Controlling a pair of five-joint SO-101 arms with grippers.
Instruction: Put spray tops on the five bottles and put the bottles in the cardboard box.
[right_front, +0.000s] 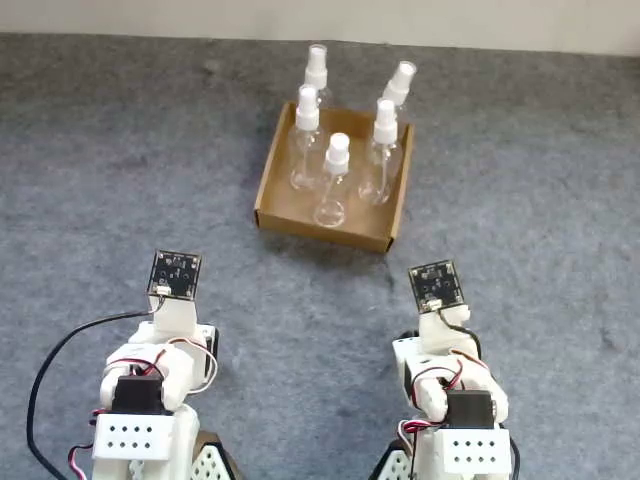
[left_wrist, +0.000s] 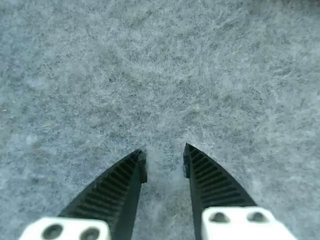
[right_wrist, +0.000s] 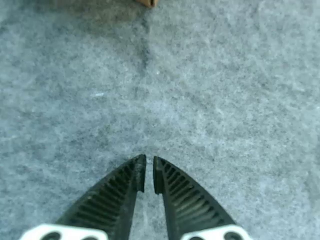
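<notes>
Jaws of my left gripper (left_wrist: 164, 161) sit slightly apart, empty, over fuzzy grey carpet (left_wrist: 150, 75). Right wrist camera: the right gripper (right_wrist: 149, 172) has its ribbed black tips nearly pressed together, holding nothing. From above, five clear bottles (right_front: 305, 160) with white spray tops (right_front: 338, 150) stand in the shallow cardboard box (right_front: 320, 226).

left arm (right_front: 150, 400) sat folded | left claw (left_wrist: 164, 161) hung slightly parted | right arm (right_front: 450, 400) sat folded | right claw (right_wrist: 149, 174) hung nearly closed

A speckled grey felt mat (right_front: 120, 150) lies flat throughout (a pale strip (right_front: 150, 15) borders its far edge).
</notes>
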